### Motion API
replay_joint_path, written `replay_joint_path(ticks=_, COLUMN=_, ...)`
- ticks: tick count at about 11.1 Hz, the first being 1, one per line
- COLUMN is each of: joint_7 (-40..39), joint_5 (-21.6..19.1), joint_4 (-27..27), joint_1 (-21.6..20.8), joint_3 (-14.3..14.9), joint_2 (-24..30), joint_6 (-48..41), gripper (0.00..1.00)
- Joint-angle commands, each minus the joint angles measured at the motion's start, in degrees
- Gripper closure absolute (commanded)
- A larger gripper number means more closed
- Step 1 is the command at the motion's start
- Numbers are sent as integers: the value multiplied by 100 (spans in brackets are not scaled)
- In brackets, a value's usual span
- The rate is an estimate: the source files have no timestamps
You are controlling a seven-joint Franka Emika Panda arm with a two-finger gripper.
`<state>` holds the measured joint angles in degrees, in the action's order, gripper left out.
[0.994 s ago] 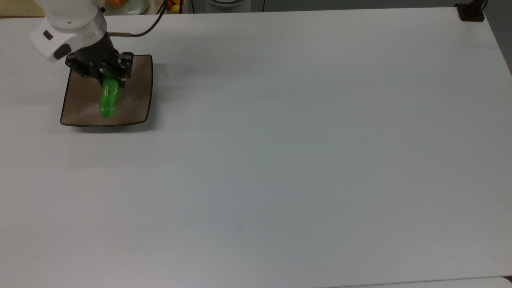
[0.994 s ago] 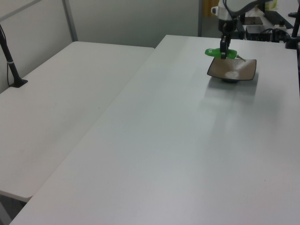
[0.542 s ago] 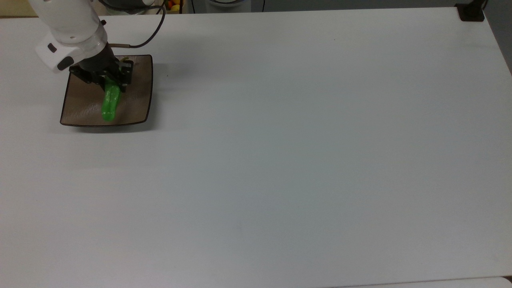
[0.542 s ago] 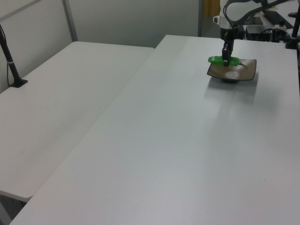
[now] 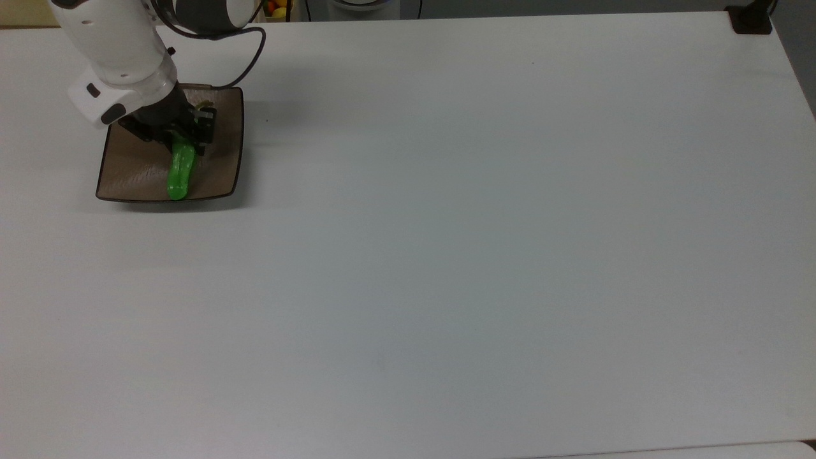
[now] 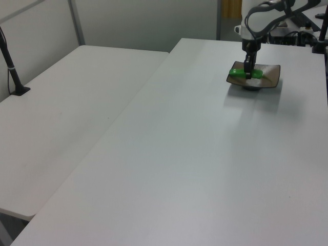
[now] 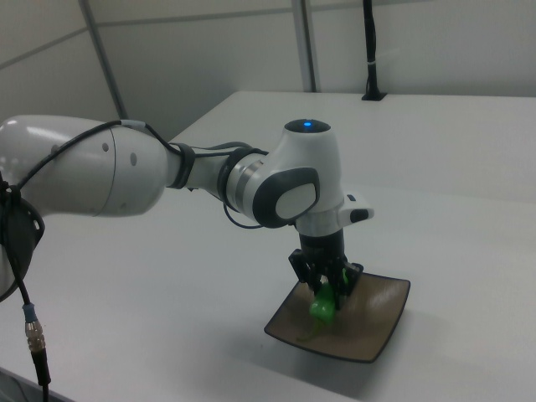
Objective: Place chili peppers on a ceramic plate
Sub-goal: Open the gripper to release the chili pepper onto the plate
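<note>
In the top view, the gripper (image 5: pixel 182 137) has come lower over the ceramic plate (image 5: pixel 224 153) than a second ago, and the chili pepper (image 5: pixel 179 172) it clenches near the stem end now reaches almost to the plate's near rim.

In the left view, the pepper (image 6: pixel 239 74) has dropped from above the plate (image 6: pixel 271 77) to level with its surface (contact itself is hard to judge).

In the right view, the fingers (image 7: pixel 343 283) stay clamped on the pepper (image 7: pixel 322 307) low over the plate (image 7: pixel 381 322). Placement looks nearly done; release remains.
</note>
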<state>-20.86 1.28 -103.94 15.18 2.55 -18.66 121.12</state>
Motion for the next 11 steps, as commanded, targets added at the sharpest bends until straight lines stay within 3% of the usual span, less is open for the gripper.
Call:
replay_joint_path(ticks=1, joint_7=-111, joint_5=3, joint_4=-285, joint_1=2, joint_3=35, joint_2=90, joint_6=254, gripper=91)
replay_joint_path(ticks=3, joint_7=-111, joint_5=3, joint_4=-285, joint_1=20, joint_3=35, joint_2=99, joint_6=245, gripper=87)
replay_joint_path(ticks=5, joint_7=-93, joint_5=3, joint_4=-276, joint_1=37, joint_3=35, joint_2=108, joint_6=193, gripper=21)
replay_joint_path(ticks=6, joint_7=-32, joint_5=3, joint_4=-268, joint_1=37, joint_3=35, joint_2=134, joint_6=149, gripper=0)
replay_joint_path(ticks=9, joint_7=222, joint_5=3, joint_4=-137, joint_1=-50, joint_3=35, joint_2=545, joint_6=-17, gripper=0)
replay_joint_path(ticks=11, joint_7=581, joint_5=-5, joint_4=344, joint_1=-304, joint_3=35, joint_2=1064, joint_6=-1032, gripper=0)
